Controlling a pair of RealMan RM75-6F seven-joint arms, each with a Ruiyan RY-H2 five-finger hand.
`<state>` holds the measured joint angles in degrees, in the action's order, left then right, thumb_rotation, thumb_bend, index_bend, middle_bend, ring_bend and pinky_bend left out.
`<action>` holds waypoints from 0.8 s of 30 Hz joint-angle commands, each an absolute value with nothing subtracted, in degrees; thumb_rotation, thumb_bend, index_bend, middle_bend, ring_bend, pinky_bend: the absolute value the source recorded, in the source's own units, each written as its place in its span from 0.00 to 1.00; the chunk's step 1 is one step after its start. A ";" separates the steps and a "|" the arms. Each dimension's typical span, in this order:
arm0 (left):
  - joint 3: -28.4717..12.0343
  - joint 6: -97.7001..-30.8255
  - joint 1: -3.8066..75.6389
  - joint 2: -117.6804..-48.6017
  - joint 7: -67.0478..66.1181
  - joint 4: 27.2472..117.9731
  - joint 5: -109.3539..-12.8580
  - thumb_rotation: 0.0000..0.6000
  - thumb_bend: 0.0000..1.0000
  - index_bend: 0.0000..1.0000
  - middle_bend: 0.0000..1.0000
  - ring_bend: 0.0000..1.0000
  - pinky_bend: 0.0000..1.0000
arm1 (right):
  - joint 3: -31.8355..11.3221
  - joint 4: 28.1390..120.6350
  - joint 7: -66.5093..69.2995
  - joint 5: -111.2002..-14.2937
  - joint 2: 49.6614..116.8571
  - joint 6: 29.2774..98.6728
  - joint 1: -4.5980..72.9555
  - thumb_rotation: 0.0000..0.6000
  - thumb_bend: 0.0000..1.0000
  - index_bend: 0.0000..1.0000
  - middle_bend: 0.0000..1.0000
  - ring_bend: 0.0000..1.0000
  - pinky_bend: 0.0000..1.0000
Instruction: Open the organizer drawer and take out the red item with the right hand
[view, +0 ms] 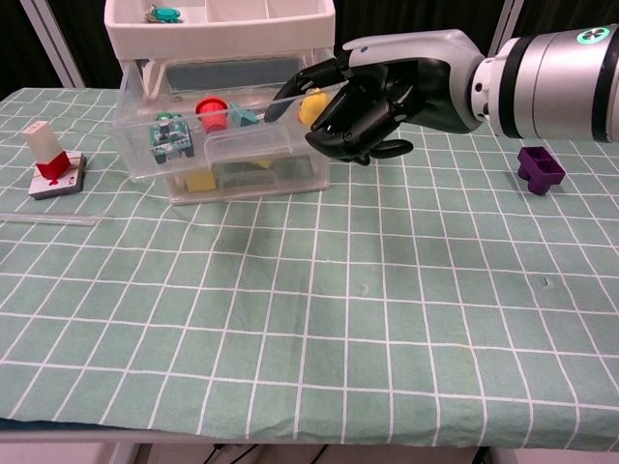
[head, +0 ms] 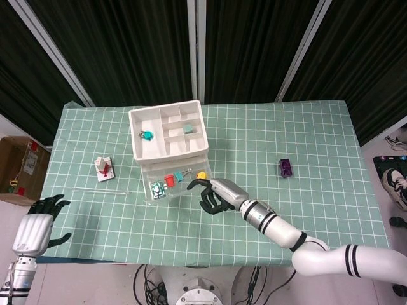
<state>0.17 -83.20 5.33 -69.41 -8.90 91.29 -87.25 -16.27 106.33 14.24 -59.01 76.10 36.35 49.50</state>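
The top drawer (view: pixel 208 145) of the organizer (head: pixel 169 136) is seen pulled out at centre frame. Its right front corner is hooked by one extended finger of the right hand (view: pixel 363 101), the other fingers curled in. The red item (view: pixel 211 112) is found inside the drawer, between a green gadget (view: pixel 171 136) and a yellow toy chick. At lower left, the left hand (head: pixel 39 219) is held empty, fingers spread.

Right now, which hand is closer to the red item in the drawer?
Right. The right hand is at the open drawer's front edge, beside the red item; the left hand hangs off the table's near-left corner.
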 commanded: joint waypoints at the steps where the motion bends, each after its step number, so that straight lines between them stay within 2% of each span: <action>1: 0.18 -83.22 5.35 -69.46 -8.89 91.25 -87.32 1.00 0.00 0.27 0.17 0.17 0.21 | -15.49 107.59 14.81 -60.66 75.14 36.63 48.56 1.00 0.46 0.33 0.71 0.71 0.92; 4: 0.21 -83.24 5.32 -69.53 -8.78 91.20 -87.32 1.00 0.00 0.27 0.17 0.17 0.21 | -15.03 108.31 15.46 -61.81 74.69 36.98 47.85 1.00 0.46 0.30 0.71 0.71 0.92; 7: 0.23 -83.18 5.33 -69.51 -8.79 91.14 -87.27 1.00 0.00 0.27 0.17 0.17 0.21 | -14.74 108.89 16.41 -63.20 73.82 36.75 47.32 1.00 0.46 0.16 0.71 0.71 0.92; 9: 0.18 -83.32 5.29 -69.41 -8.73 91.17 -87.29 1.00 0.00 0.27 0.17 0.17 0.21 | -14.52 109.18 15.96 -65.03 72.78 37.19 46.98 1.00 0.42 0.04 0.71 0.71 0.92; 12: 0.23 -83.66 5.12 -69.18 -8.67 91.22 -87.41 1.00 0.00 0.27 0.17 0.17 0.21 | -14.13 110.83 13.65 -67.82 69.60 37.94 46.73 1.00 0.33 0.00 0.71 0.71 0.92; 15: 0.33 -83.86 4.94 -69.07 -8.64 91.23 -87.45 1.00 0.00 0.27 0.17 0.17 0.21 | -14.35 113.02 11.12 -68.57 66.15 38.01 47.18 1.00 0.23 0.00 0.71 0.73 0.92; 19: 0.41 -84.39 4.66 -69.07 -8.41 91.21 -87.67 1.00 0.00 0.27 0.17 0.17 0.21 | -16.09 116.01 5.77 -66.80 61.51 37.86 49.75 1.00 0.20 0.00 0.73 0.78 0.95; 21: 0.45 -84.65 4.54 -69.09 -8.34 91.17 -87.83 1.00 0.00 0.27 0.17 0.17 0.21 | -17.15 116.52 3.27 -64.86 60.48 37.72 51.66 1.00 0.20 0.06 0.76 0.81 0.97; 24: 0.52 -85.02 4.33 -69.16 -8.17 91.10 -88.03 1.00 0.00 0.27 0.17 0.17 0.21 | -18.07 116.11 -2.25 -60.71 60.00 37.41 55.78 1.00 0.21 0.27 0.85 0.89 1.00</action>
